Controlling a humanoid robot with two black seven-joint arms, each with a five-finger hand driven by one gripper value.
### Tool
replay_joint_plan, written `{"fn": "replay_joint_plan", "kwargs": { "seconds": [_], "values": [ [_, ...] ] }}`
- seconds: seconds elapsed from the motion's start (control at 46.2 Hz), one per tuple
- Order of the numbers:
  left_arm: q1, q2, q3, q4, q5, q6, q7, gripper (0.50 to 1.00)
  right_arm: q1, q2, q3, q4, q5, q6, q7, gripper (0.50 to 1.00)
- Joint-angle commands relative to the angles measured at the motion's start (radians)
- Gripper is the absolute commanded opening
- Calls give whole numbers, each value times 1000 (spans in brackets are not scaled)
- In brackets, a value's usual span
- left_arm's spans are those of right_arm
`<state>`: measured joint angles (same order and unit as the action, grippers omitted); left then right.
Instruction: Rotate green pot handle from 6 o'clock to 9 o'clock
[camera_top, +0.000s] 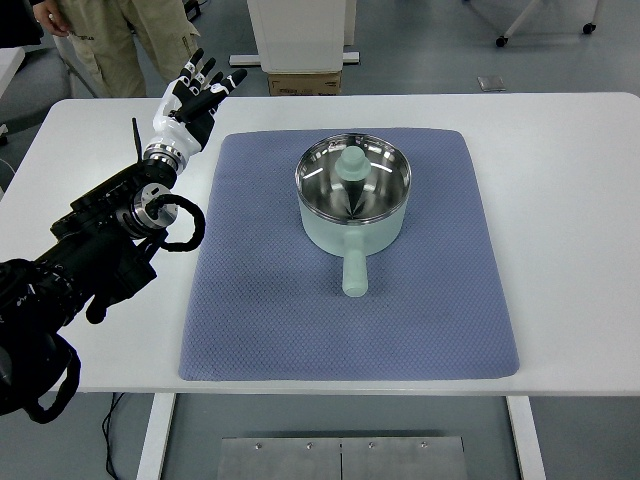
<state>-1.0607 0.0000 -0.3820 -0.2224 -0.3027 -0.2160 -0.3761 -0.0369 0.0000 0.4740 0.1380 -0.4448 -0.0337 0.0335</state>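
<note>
- The green pot (353, 200) sits on the blue mat (260, 300), well to the right of my left hand (196, 95) and a little nearer to me than it is.
- Its handle (354, 272) points straight toward me, at six o'clock, so the turn is not yet begun.
- I judge the pot rigid and fairly light: thin enamelled metal with a polished steel inside, and I can make out nothing in it but what may be the reflection of a knob.
- The textured mat likely grips the base, so I expect the pot to pivot rather than slide if I push the handle sideways.
- The handle looks smooth and rounded, possibly slippery; the best hold seems to be near its free end, where leverage is greatest.
- My left hand hovers over the bare table (560, 200) beyond the mat's far left corner, fingers (213, 72) spread wide, holding and touching nothing.
- The right arm does not show.
- A person (120, 40) stands beyond the table, past the hand.
</note>
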Motion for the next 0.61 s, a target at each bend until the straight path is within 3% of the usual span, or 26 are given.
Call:
{"fn": "replay_joint_plan", "kwargs": {
  "seconds": [0.0,0.584],
  "values": [
    [2,0,0,0,0,0,-1,1000,0,0,0,0,0,0,0,1000],
    [7,0,-1,0,2,0,0,1000,0,0,0,0,0,0,-1,1000]
  ]
}}
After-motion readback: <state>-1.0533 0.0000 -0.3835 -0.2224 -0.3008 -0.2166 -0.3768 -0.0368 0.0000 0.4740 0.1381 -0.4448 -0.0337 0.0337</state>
